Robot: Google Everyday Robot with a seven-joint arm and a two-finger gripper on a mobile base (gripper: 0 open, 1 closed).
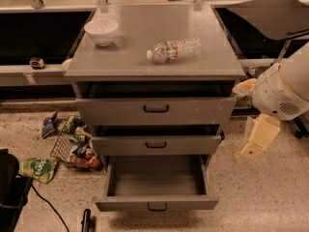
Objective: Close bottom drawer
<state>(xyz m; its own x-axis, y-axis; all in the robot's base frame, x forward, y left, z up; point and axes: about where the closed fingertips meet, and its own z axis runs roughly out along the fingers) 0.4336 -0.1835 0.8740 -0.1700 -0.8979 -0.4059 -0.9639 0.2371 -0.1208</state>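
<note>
Camera view shows the bottom drawer [157, 186] pulled way out at 6 o'clock, so it needs a push in. The claw [256, 140] hangs off at 3 o'clock, not touching it; it is wide apart.

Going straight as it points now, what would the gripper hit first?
The gripper, right of the cabinet, points down-left: probably the speckled floor beside the open bottom drawer, though depth is unclear.

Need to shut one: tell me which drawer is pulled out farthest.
The bottom drawer, inside exposed; the middle drawer and top drawer sit barely ajar. The tool hangs right of the cabinet.
</note>
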